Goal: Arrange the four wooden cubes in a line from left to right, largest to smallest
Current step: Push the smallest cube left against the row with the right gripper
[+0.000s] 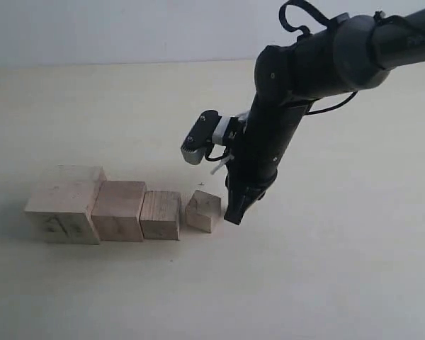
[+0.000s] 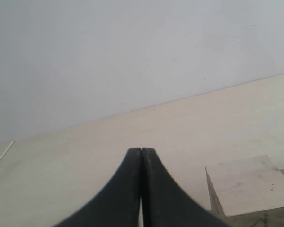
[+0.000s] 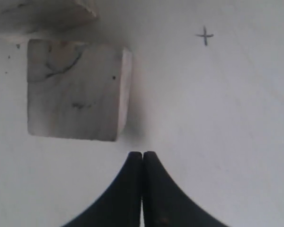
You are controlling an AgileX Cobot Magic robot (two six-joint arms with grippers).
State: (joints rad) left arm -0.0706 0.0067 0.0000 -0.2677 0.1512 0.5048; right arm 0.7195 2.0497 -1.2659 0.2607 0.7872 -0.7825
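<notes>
Four pale wooden cubes stand in a row on the table in the exterior view: the largest (image 1: 64,204) at the left, then a second (image 1: 119,210), a third (image 1: 161,214), and the smallest (image 1: 203,210), which sits turned at an angle with a small gap to the third. My right gripper (image 1: 234,216) is shut and empty, its tip low beside the smallest cube's right side. The right wrist view shows that cube (image 3: 75,90) just off the shut fingertips (image 3: 142,155). My left gripper (image 2: 141,150) is shut and empty; a large cube's corner (image 2: 248,189) shows beside it.
A small pencilled cross (image 3: 205,35) marks the table just beyond the smallest cube. The cream tabletop (image 1: 326,269) meets a pale wall at the back. The left arm does not show in the exterior view.
</notes>
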